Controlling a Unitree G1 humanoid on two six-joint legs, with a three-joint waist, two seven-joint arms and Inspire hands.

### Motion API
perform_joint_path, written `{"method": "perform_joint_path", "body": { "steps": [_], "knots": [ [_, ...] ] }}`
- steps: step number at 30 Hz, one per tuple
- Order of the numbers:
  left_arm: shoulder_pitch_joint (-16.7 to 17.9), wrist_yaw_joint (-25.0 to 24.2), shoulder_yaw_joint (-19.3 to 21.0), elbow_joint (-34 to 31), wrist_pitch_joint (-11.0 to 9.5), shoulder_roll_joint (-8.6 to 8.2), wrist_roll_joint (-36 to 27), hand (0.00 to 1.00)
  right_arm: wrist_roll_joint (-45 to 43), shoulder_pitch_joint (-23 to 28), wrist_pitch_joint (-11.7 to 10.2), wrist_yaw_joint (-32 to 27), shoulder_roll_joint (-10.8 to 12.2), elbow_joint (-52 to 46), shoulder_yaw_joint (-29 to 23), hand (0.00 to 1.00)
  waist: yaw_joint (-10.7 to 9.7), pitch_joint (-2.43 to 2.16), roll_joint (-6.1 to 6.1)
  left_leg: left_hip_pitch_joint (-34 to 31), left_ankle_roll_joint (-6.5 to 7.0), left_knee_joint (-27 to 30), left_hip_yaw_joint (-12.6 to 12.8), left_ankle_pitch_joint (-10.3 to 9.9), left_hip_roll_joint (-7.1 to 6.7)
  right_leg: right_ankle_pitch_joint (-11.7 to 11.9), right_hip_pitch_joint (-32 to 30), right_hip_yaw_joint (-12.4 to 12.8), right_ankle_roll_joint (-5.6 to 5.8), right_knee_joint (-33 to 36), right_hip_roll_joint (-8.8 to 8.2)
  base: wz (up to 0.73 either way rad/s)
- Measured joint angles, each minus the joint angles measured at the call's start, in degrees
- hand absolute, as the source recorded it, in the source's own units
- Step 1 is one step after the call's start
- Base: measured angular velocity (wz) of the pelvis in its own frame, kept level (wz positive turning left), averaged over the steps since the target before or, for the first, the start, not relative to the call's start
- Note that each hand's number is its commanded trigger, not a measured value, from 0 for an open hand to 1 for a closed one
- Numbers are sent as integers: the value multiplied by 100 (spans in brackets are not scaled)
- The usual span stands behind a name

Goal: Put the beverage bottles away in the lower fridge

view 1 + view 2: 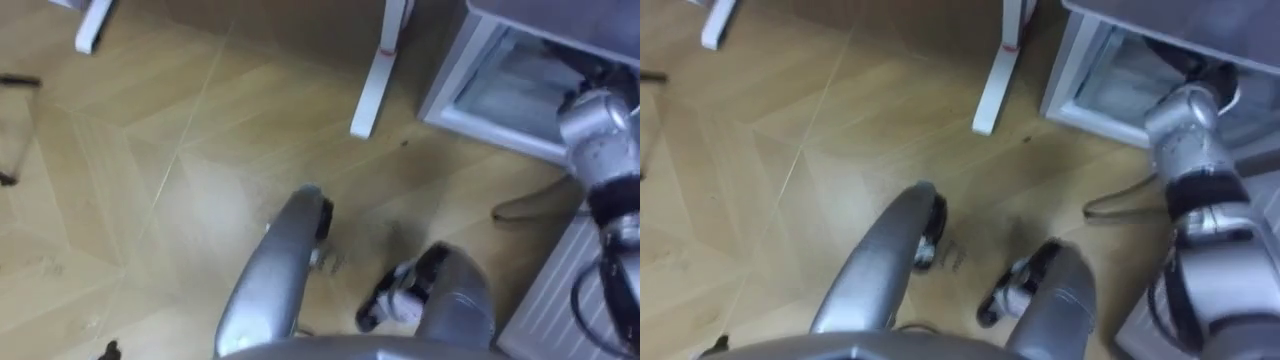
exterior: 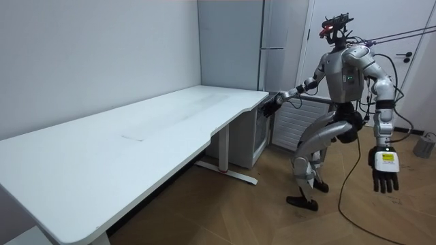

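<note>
Room view gives you the wide layout: one long white worktop (image 2: 136, 129), one tall grey fridge (image 2: 272, 41) at upper centre, and the robot standing with knees bent beside them. The left hand (image 2: 385, 175), at lower right, hangs with fingers loose and holds nothing. The right hand (image 2: 274, 103) reaches to the small pale lower fridge (image 1: 505, 90); you cannot tell its grip. Eye views add the fridge's pale inside at upper right and two white worktop feet (image 1: 372, 85) on the wood floor (image 1: 150, 200). Drinks' place: cannot tell.
</note>
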Motion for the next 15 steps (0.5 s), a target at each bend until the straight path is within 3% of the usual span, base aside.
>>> {"method": "perform_joint_path", "body": {
  "steps": [5, 7, 9, 11, 13, 15],
  "knots": [
    [-138, -200, -4, 75, 73, 17, -140, 0, -513, 556, 176, 1109, -6, 1068, 90, 0, -119, -13, -85, 608, 58, -486, 45, 20, 71, 174, 711, -134, 152, -704, 189, 2],
    [-308, -314, 6, 172, 144, 6, -151, 0, -678, 869, 373, 1533, -5, 1339, 24, 0, -220, -20, -150, 858, 83, -709, 72, 33, 68, 232, 976, -157, 220, -988, 240, 5],
    [-489, -367, 62, 328, 134, -32, -180, 0, -798, 974, 417, 1800, -5, 1592, -46, 0, -290, -24, -155, 1033, 109, -902, 71, 56, 94, 326, 1175, -201, 253, -1259, 313, -3],
    [-556, -383, 122, 426, 110, -48, -181, 0, -1073, 1123, 473, 1997, -1, 1752, -150, 0, -300, -59, -149, 1282, 112, -1065, 116, 55, 185, 443, 1438, -178, 285, -1586, 457, -19],
    [-598, -391, 117, 591, 122, -51, -230, 0, -1226, 1290, 495, 2194, 33, 1950, -204, 0, -409, -130, -109, 1717, 131, -1401, 165, 67, 262, 630, 1893, -188, 358, -2125, 623, -16],
    [-598, -425, 129, 686, 135, -64, -230, 0, -1394, 1477, 565, 2361, 98, 2043, -237, 0, -446, -160, -125, 2150, 164, -1786, 251, 115, 280, 793, 2258, -168, 414, -2584, 711, -16]
  ]
}}
